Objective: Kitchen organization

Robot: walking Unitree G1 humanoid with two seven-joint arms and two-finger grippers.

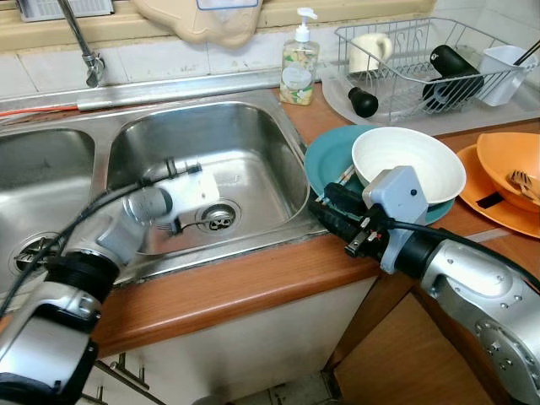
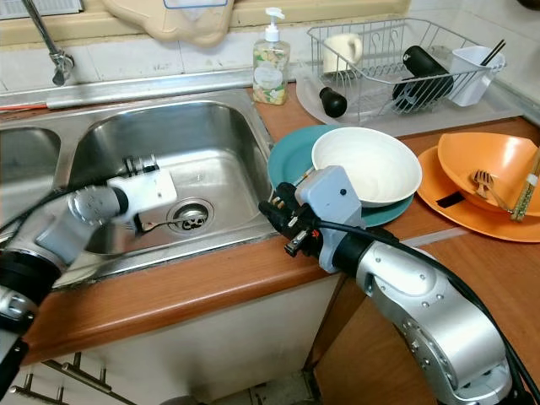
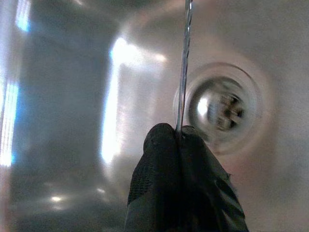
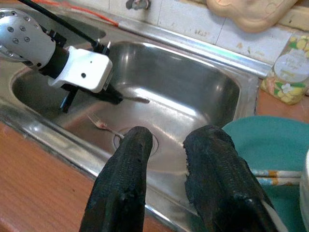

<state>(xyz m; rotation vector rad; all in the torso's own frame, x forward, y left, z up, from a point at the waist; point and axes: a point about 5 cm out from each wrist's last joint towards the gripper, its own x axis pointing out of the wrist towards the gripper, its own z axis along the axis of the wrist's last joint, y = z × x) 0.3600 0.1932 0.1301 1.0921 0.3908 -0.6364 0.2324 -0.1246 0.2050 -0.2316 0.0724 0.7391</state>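
The right end effector (image 4: 166, 159), fingers spread, hovers at the table (image 1: 253, 283) edge beside the teal plate (image 1: 325, 160). Farther in, the left end effector (image 3: 178, 140) pinches a thin metal utensil above the sink (image 1: 245, 126) drain (image 1: 218, 216).

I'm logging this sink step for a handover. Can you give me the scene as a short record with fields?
Left gripper: down in the stainless steel sink basin, fingers shut on a thin metal utensil near the round drain
Right gripper: at the sink's edge, fingers open, holding nothing
Counter: white bowl on teal plate; orange bowl holding a fork
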